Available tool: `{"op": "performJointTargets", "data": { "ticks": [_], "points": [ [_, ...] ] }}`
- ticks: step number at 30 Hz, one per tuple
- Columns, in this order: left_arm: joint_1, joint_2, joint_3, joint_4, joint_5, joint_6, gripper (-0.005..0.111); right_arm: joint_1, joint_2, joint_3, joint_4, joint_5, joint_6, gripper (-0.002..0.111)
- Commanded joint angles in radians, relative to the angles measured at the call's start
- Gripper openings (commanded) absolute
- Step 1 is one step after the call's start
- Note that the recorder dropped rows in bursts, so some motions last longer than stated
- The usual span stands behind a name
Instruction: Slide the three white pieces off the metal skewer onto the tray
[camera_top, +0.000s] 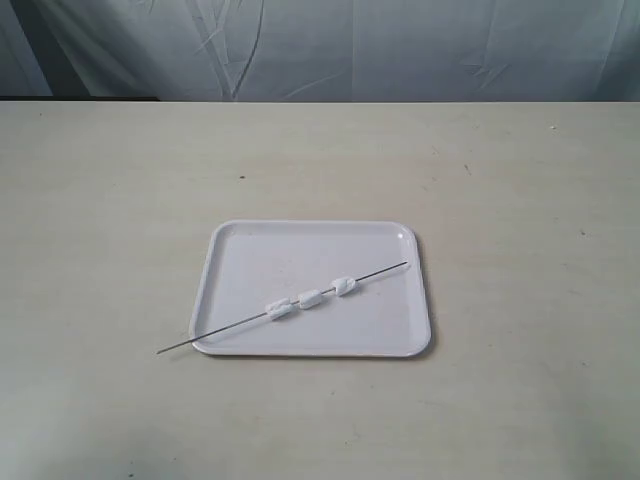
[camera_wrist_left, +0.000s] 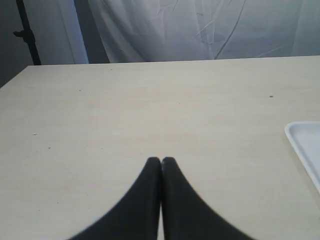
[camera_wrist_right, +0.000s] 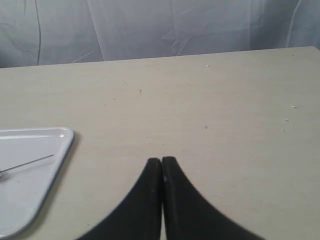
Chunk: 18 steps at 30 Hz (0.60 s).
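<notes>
A white tray (camera_top: 240, 250) lies flat in the middle of the table. Across it runs the thin metal skewer (camera_top: 225, 327), slanting from beyond the tray's near left rim up to the far right. Three white pieces (camera_top: 310, 298) sit threaded on its middle, close together over the tray floor. Neither arm shows in the exterior view. My left gripper (camera_wrist_left: 161, 160) is shut with nothing in it, over bare table, the tray's corner (camera_wrist_left: 300, 137) off to one side. My right gripper (camera_wrist_right: 161, 160) is also shut and empty, with the tray (camera_wrist_right: 61, 136) and the skewer's tip (camera_wrist_right: 40, 160) apart from it.
The pale wooden table (camera_top: 520, 180) spreads wide around the tray on all sides. A crumpled white cloth backdrop (camera_top: 320, 45) hangs behind the far edge. A dark stand (camera_wrist_left: 25, 32) rises past the table's corner in the left wrist view.
</notes>
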Motion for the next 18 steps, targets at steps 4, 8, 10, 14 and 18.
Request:
{"op": "performJointTargets", "data": {
  "ticks": [4, 8, 10, 14, 18],
  "points": [
    [0.001, -0.005, 0.004, 0.090, -0.025, 0.000, 0.000, -0.004, -0.006, 0.002, 0.000, -0.002, 0.000, -0.001],
    [0.001, -0.005, 0.004, 0.054, -0.108, 0.000, 0.000, -0.004, -0.006, 0.002, 0.000, -0.002, 0.000, -0.001],
    [0.001, -0.005, 0.004, 0.020, -0.174, 0.000, 0.000, -0.004, -0.006, 0.002, 0.000, -0.002, 0.000, -0.001],
    [0.001, -0.005, 0.004, -0.055, -0.439, 0.000, 0.000, -0.004, -0.006, 0.002, 0.000, -0.002, 0.000, -0.001],
    [0.001, -0.005, 0.004, -0.055, -0.731, 0.000, 0.000, -0.004, -0.006, 0.002, 0.000, -0.002, 0.000, -0.001]
  ]
}}
